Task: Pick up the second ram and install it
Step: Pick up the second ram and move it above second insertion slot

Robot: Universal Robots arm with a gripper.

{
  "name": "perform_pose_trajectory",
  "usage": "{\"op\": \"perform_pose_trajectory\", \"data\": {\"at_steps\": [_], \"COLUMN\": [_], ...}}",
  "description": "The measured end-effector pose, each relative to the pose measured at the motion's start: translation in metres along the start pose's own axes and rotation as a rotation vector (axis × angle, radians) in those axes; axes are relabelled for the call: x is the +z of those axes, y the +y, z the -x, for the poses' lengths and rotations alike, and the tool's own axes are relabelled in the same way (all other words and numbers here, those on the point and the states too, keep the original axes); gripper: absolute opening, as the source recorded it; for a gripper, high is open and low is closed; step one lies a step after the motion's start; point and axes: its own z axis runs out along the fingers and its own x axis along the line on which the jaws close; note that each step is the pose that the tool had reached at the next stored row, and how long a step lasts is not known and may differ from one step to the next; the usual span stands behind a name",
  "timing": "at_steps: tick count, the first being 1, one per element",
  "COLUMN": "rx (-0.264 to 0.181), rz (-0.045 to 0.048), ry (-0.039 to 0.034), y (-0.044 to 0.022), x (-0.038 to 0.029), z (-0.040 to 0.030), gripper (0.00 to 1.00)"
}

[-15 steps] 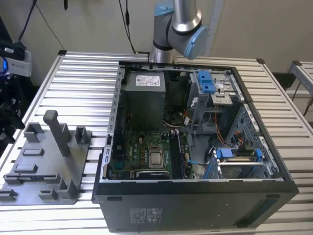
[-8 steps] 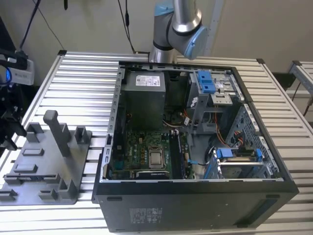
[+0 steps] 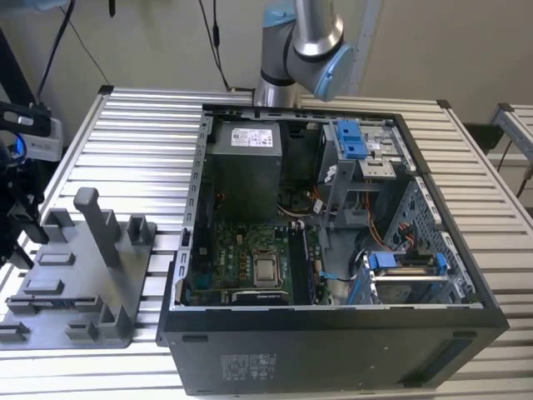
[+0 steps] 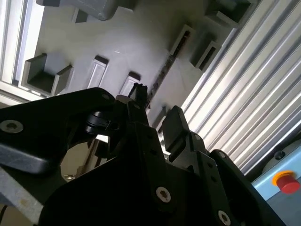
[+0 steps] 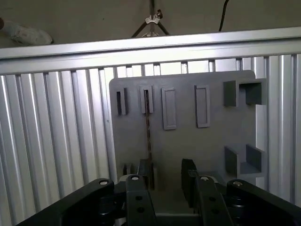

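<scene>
First wrist view: gripper [image 5: 166, 170] hangs over grey holder tray [image 5: 207, 146] on slatted metal table [image 5: 56, 141], fingers [image 5: 188, 172] spread wide w/ a clear gap, not clamped on anything. Ram stick [image 5: 148, 132] stands on edge in the tray, a thin dark strip running from a far slot to a near slot. It lines up w/ one finger; touching or not, can't tell. Second wrist view: same gripper [image 4: 156, 106] seen at an angle, jaws apart. Ram stick [image 4: 162, 70] shows as a dark strip across the tray [image 4: 117, 42], its near end just beside one fingertip [image 4: 137, 94]. Red button [image 4: 283, 181] sits on a light-blue part past the table slats. Exterior view: open pc case [image 3: 333, 350] lies on its side on the table [image 3: 141, 125], motherboard [image 3: 250, 258] facing up, blue-tabbed drive cages toward the exterior view's right. Tray [image 3: 83, 275] sits just beside the case on the exterior view's left, w/ a tall upright post [image 3: 96, 225]. Arm [image 3: 304, 42] rises behind the case.
</scene>
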Motion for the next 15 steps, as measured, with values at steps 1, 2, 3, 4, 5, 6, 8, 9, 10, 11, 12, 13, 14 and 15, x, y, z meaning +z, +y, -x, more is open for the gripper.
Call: {"op": "perform_pose_trajectory", "data": {"at_steps": [1,2,3,4,5,6,8,9,10,11,12,13,14,15], "rx": [-0.001,-0.002,-0.003,-0.004,-0.004,-0.004,-0.005,-0.005,-0.005,-0.005,-0.005,-0.005,-0.005,-0.005], "rz": [0.0001,0.0001,0.0000,0.0000,0.0000,0.0001,-0.0001,-0.0002,-0.0004,-0.0005,-0.0005,-0.0005,-0.0004,-0.0004], "ry": [0.0001,0.0002,0.0001,0.0001,0.0003,0.0007,0.0043,0.0053,0.0052,0.0053,0.0053,0.0053,0.0054,0.0054], "y": [-0.0004,-0.0007,-0.0010,-0.0011,-0.0011,-0.0011,-0.0012,-0.0012,-0.0015,-0.0016,-0.0017,-0.0018,-0.0018,-0.0018], "x": [0.0018,0.0035,0.0054,0.0071,0.0085,0.0092,0.0093,0.0096,0.0106,0.0121,0.0138,0.0156,0.0174,0.0191], "z": [-0.0009,-0.0017,-0.0025,-0.0032,-0.0034,-0.0035,-0.0038,-0.0038,-0.0038,-0.0039,-0.0039,-0.0039,-0.0040,-0.0040], "gripper": [0.42,0.42,0.42,0.42,0.42,0.42,0.42,0.42,0.42,0.42,0.42,0.42,0.42,0.42]}}
